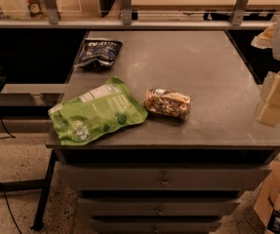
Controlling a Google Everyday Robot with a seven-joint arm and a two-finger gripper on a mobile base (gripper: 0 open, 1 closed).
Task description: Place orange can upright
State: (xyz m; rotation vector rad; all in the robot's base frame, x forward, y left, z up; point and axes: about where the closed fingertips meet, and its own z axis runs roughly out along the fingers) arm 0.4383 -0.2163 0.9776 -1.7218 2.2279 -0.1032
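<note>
Sideways, the orange can (168, 103) is laid on the grey table (203, 67).
It is flanked at 9 o'clock by the green pouch (98, 112); the gripper (274, 99) is seen well apart at 3 o'clock, and it is open.

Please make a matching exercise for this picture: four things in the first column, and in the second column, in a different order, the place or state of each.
Column one
1. orange can
2. green pouch
3. dark blue snack bag
4. hand

Column two
A. at the right edge of the view, by the right side of the table
B. lying on its side, near the middle of the table
C. at the far left of the table
D. flat at the front left corner

Pairs: 1-B, 2-D, 3-C, 4-A.
</note>
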